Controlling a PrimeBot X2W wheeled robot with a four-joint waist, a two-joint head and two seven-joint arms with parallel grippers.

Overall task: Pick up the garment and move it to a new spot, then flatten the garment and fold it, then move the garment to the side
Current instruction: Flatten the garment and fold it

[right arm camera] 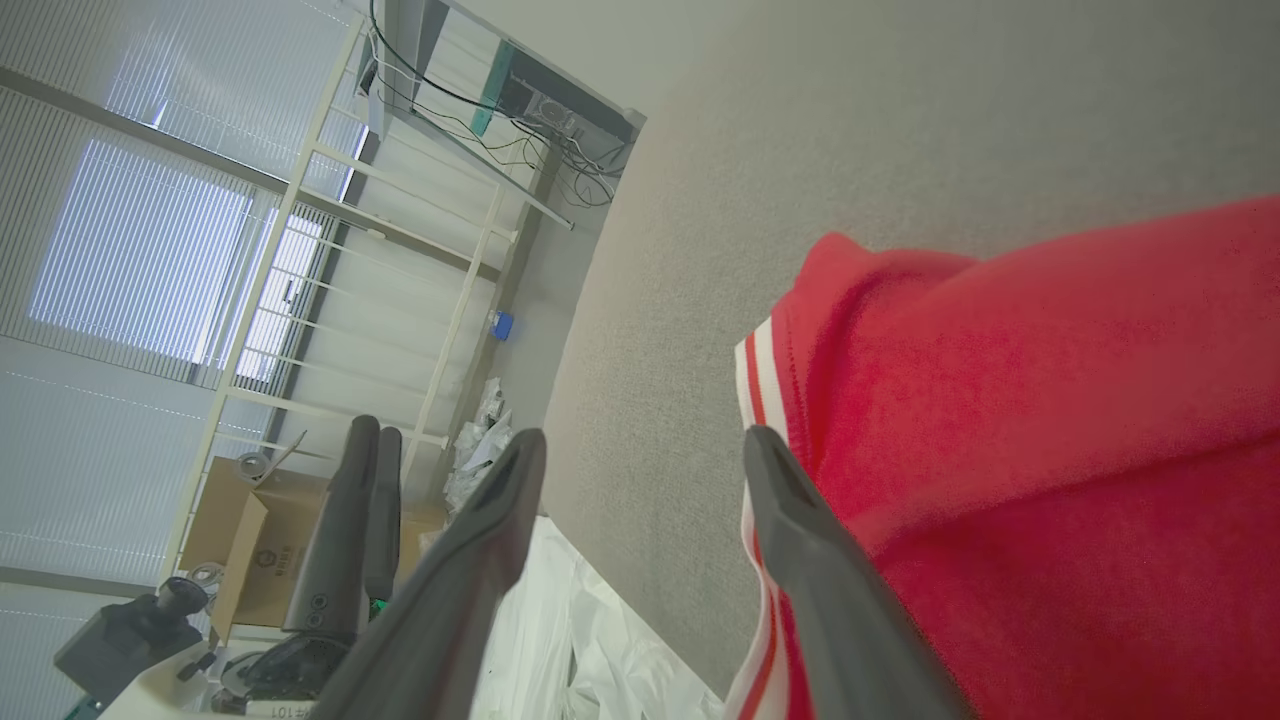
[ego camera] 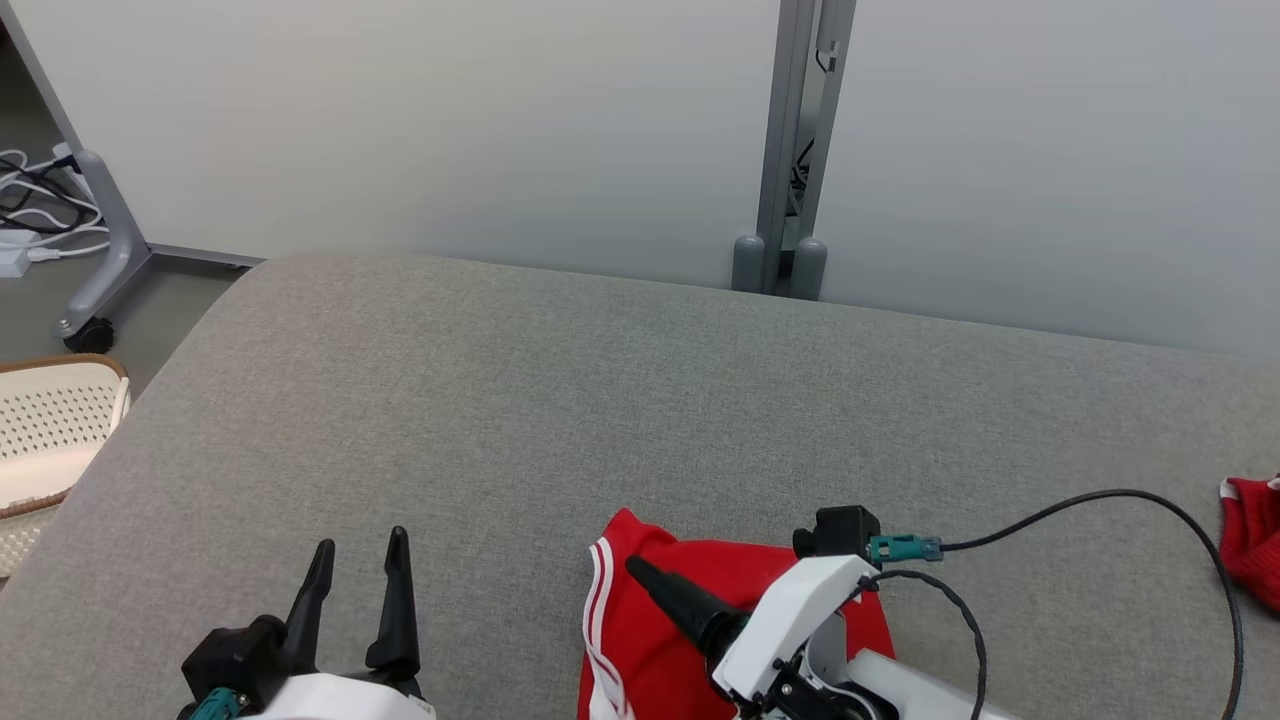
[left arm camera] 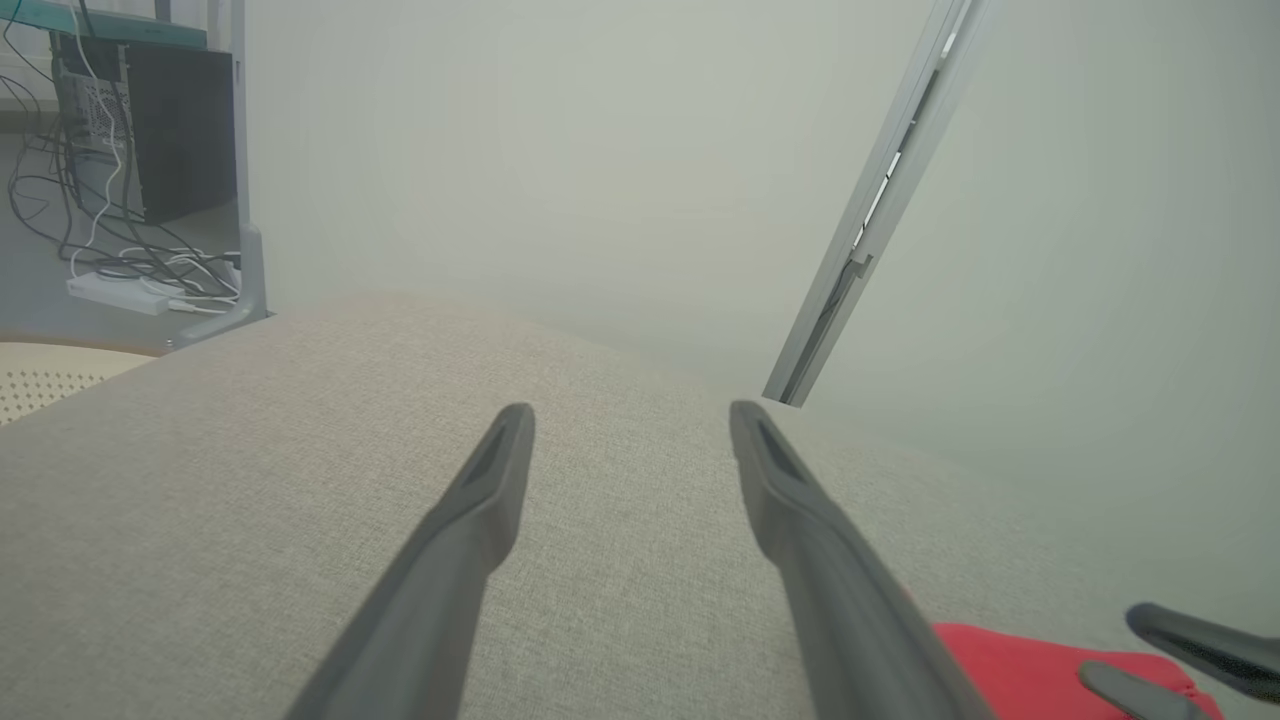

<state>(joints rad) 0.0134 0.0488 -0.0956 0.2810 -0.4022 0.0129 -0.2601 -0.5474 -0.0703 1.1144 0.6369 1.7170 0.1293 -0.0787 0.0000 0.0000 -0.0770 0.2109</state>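
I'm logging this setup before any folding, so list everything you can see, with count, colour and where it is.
table: one, grey fabric top, spans the foreground
garment: one, red with white stripes, near edge of the table, right of centre
second cloth: one, red, table's far right, cut off by the frame
basket: one, cream, perforated, beside the table on the left
post: one, grey, behind the table between pale wall panels
cables: several, white and black, floor at far left
cardboard box: one, brown, across the room
left pincer: one, dark fingers, open, above bare table
right pincer: one, dark fingers, open, at the garment's striped edge
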